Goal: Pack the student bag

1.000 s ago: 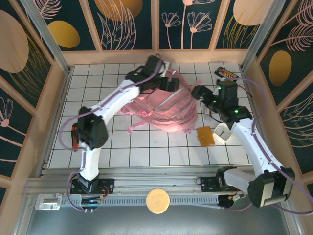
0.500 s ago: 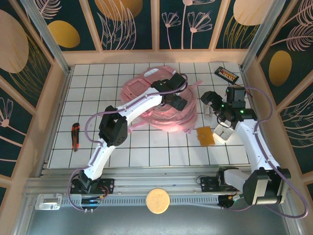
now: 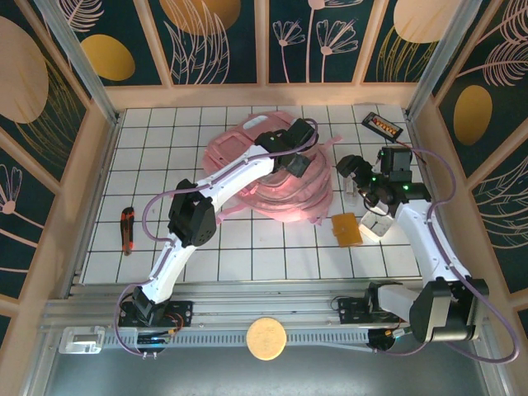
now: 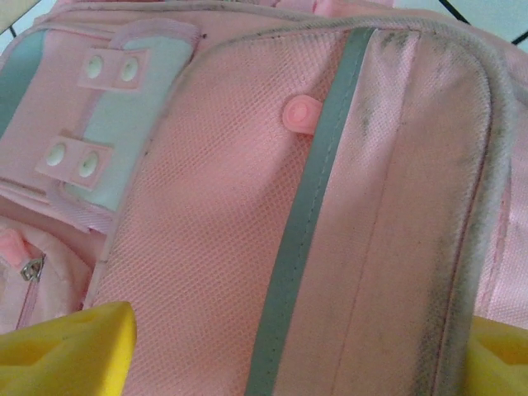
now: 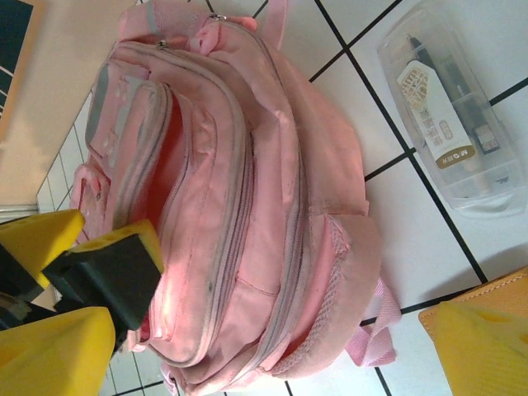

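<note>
Early stage, by my read. The student bag (image 3: pixel 276 198) lies flat mid-tabletop, a bit toward the far side. In the right wrist view a front pocket gapes open with a reddish inside, and I can't see anything packed in it.

Left gripper (image 3: pixel 295 157) is right over the bag's top panel, fingers (image 4: pixel 66 346) wide apart with only fabric under them, nothing pinched. Right gripper (image 3: pixel 353 169) hangs just beside the bag's right edge, open and empty.

Still out on the tabletop:
- clear pencil case (image 5: pixel 450 124), just right of the bag
- tan notebook (image 3: pixel 346 228), near the bag's near-right corner
- orange-black cutter (image 3: pixel 126 229), well apart on the left
- dark box (image 3: pixel 384 125), far right corner

So the loading seems all left to do.

In the way: the left arm lies across the bag, and the opening is floppy and could sag shut.
</note>
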Robot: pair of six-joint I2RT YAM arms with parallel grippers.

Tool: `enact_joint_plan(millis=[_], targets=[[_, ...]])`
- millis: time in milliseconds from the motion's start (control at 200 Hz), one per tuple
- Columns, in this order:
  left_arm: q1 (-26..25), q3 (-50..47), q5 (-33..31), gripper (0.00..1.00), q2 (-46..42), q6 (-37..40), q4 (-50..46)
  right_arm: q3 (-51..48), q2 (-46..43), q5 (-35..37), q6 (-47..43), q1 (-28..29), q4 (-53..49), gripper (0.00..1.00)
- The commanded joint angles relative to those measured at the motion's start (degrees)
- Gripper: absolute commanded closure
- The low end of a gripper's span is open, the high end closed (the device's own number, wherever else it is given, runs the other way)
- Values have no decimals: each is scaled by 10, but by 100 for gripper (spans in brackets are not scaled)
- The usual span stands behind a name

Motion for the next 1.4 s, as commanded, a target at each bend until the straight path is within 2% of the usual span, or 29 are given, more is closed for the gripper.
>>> enact_joint_plan(millis=[0, 110, 340, 500, 580, 746, 906, 1026, 1126, 1226, 1396], targets=[[7, 21, -33, 23, -1, -1, -13, -7, 9, -17, 6, -2, 17, 1], [8, 18, -28, 34, -1, 1, -13, -6, 14, -22, 8, -2, 24, 1], [20, -10, 31, 61, 11, 7, -5, 2, 17, -27, 23, -2, 30, 1], [31, -21, 52, 92, 11, 5, -7, 17, 9, -16, 34, 0, 19, 1], [40, -28, 74, 100, 2, 0, -4, 24, 1, -5, 38, 2, 12, 1], [57, -61, 94, 100, -34, -5, 14, 54, -4, 13, 43, 4, -12, 1], [71, -116, 100, 100, -87, 1, 50, 72, -1, -8, 16, -4, 3, 1], [79, -137, 129, 100, -108, 17, 55, 74, 1, -29, 5, -17, 41, 1], [83, -139, 117, 100, -109, -1, 31, 79, 8, -36, -6, -30, 57, 1], [85, -175, 108, 100, -134, -13, 53, 89, 24, -35, -25, -35, 45, 1], [85, -160, 102, 100, -137, -14, 38, 87, 52, -66, -42, -37, 37, 1]])
